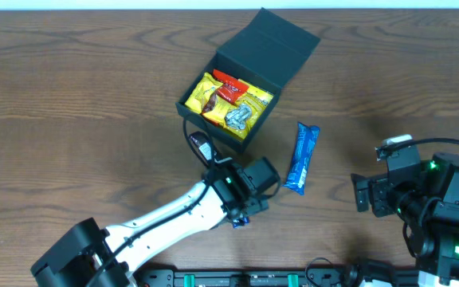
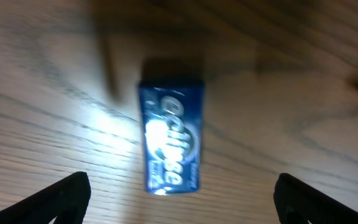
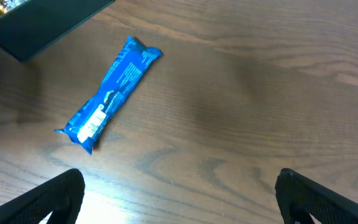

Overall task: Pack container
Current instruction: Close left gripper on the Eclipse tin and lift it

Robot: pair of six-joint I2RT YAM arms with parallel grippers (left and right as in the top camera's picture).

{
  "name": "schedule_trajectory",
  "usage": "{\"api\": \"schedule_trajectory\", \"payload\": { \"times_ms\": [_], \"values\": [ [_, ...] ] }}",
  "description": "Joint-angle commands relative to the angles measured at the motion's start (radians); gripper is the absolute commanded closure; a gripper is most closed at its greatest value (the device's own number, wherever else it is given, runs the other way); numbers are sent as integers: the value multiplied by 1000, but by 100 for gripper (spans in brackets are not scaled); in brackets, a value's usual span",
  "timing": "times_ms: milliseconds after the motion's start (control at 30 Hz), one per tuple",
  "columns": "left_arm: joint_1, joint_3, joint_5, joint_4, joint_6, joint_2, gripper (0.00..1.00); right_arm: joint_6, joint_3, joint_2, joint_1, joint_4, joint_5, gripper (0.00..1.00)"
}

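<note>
Since my left hand [image 2: 180, 198] hangs wide open over the small blue gum pack [image 2: 171, 142] lying flat on the desk [image 2: 291, 93], I would centre it so the fingers straddle the pack's long edges, drop straight down and close gently so it does not skid. The container [image 1: 271, 46] stands open farther up the desk, with snacks [image 1: 228, 100] inside. My right hand [image 3: 179, 196] is wide too, near the blue bar [image 3: 109, 93]

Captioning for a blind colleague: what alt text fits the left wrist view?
A blue Eclipse packet lies flat on the wooden table ahead of the open left gripper, whose dark fingertips show at the bottom corners.
</note>
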Motion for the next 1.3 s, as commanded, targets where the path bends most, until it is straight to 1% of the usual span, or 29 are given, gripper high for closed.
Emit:
{"api": "schedule_trajectory", "payload": {
  "times_ms": [0,133,267,600,733,767,800,833,867,933,1100,1133,1167,1200,1267],
  "values": [
    [-11,-8,-24,-5,-51,-8,5,13,0,-1,-9,-1,-11,1],
    [-10,-29,-10,4,-97,10,5,13,0,-1,-9,-1,-11,1],
    [-10,-38,-21,24,-96,12,4,13,0,-1,-9,-1,-11,1],
    [-2,-77,12,81,-88,20,3,13,0,-1,-9,-1,-11,1],
    [7,-78,16,101,-58,35,4,13,0,-1,-9,-1,-11,1],
    [11,-78,22,103,-55,42,2,13,0,-1,-9,-1,-11,1],
    [16,-78,37,107,-54,51,0,13,0,-1,-9,-1,-11,1],
    [25,-78,55,113,-50,63,7,13,0,-1,-9,-1,-11,1],
    [38,-78,76,117,-43,76,7,13,0,-1,-9,-1,-11,1],
    [61,-78,116,118,-43,102,4,13,0,-1,-9,-1,-11,1],
    [96,-78,175,144,-7,145,5,13,0,-1,-9,-1,-11,1],
    [97,-78,184,158,8,150,9,13,0,-1,-9,-1,-11,1],
    [102,-78,200,174,26,156,18,13,0,-1,-9,-1,-11,1],
    [104,-78,203,178,32,160,24,13,0,-1,-9,-1,-11,1],
    [108,-78,214,180,36,165,27,13,0,-1,-9,-1,-11,1]
  ]
}}
